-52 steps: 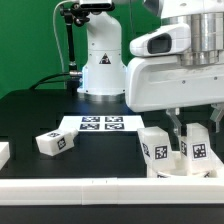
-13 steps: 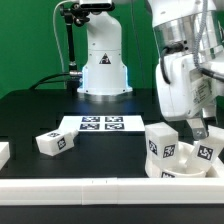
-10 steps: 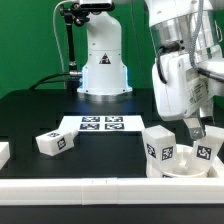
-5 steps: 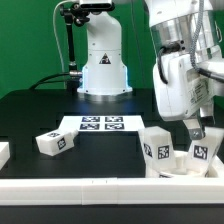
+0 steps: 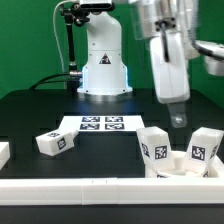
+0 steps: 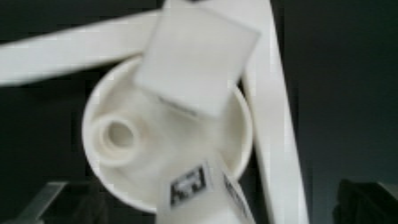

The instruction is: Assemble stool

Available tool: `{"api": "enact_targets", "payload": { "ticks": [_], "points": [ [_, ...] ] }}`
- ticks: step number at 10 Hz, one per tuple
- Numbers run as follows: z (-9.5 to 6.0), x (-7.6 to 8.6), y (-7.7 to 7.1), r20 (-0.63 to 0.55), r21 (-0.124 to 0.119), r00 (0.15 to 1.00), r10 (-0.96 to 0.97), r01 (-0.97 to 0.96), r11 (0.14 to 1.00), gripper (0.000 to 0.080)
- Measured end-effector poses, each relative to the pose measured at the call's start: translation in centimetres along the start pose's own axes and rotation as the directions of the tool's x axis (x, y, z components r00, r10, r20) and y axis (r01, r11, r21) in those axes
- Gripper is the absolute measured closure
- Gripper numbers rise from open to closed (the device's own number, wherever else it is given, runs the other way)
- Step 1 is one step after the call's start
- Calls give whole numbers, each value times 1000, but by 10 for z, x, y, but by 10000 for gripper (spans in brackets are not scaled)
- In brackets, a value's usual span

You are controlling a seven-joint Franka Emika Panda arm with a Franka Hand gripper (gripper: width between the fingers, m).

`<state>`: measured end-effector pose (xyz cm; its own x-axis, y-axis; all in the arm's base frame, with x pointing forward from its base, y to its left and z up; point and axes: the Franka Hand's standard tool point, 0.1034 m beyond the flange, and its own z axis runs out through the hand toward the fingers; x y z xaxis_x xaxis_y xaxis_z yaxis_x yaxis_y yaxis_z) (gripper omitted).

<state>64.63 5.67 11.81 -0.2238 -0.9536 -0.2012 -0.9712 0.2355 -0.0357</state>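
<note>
The arm hangs high at the exterior view's right, its gripper (image 5: 178,119) in the air above the seat (image 5: 172,171) and touching nothing. It seems to carry nothing, and the jaws are parted wide.

The seat rests on the black worktop (image 5: 35,115), just beside the white border rail (image 5: 90,186). Two legs stand upright in it: the first leg (image 5: 155,150) towards the exterior view's left and the second leg (image 5: 203,148) towards its right, with the gripper over the gap between them. The wrist view looks down into the seat (image 6: 128,105), where one round socket shows open.

A loose leg (image 5: 55,143) lies on its side well apart from the seat, near the marker board (image 5: 100,124). Another white piece (image 5: 3,153) is cut off at the exterior view's left edge.

I'd judge two legs are in and the step in hand is fetching the next. That calls for crossing to the loose leg, squaring the jaws to its skewed sides, then turning it upright over an empty socket.
</note>
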Motion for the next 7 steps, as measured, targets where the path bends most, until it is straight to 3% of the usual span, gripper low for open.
{"api": "enact_targets", "payload": {
  "ticks": [7],
  "points": [
    [4, -1, 1, -3, -4, 1000, -13, 13, 1000, 150]
  ]
}}
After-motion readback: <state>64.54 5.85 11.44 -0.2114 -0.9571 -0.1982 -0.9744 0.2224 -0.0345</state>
